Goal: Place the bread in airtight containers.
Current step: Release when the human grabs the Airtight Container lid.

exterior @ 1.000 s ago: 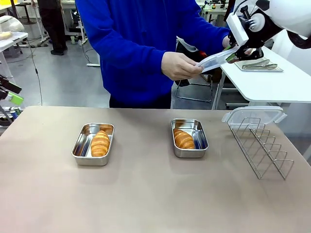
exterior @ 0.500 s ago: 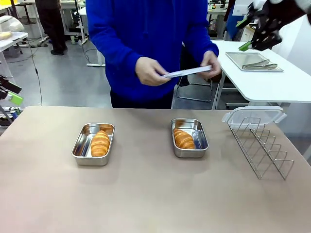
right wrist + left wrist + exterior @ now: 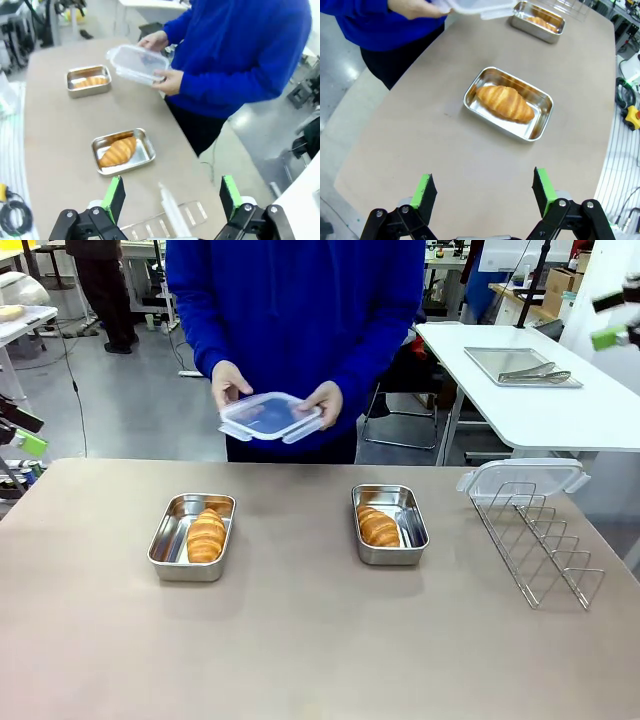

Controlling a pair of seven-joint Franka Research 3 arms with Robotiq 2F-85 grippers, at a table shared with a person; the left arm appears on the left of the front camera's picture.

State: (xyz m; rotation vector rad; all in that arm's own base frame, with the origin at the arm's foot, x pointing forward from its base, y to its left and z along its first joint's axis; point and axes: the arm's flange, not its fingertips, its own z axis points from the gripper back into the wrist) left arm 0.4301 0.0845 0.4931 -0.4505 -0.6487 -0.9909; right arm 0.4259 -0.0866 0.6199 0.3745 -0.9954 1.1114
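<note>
- Croissants (image 3: 206,535) lie one in the left tin (image 3: 170,540), one in the right tin (image 3: 412,525), both unlidded.
- The person (image 3: 300,320) holds a clear clip lid (image 3: 270,416) above the table's (image 3: 320,640) far edge; a spare lid (image 3: 522,478) rests on the wire rack (image 3: 540,540).
- My left gripper (image 3: 485,192) hangs wide and empty near the left tin; my right gripper (image 3: 172,195), equally wide and empty, hangs above the rack.
- Lidding is in hand; next, I judge, pinch the spare lid's edge.

No legible text, labels, brands or numbers anywhere.
</note>
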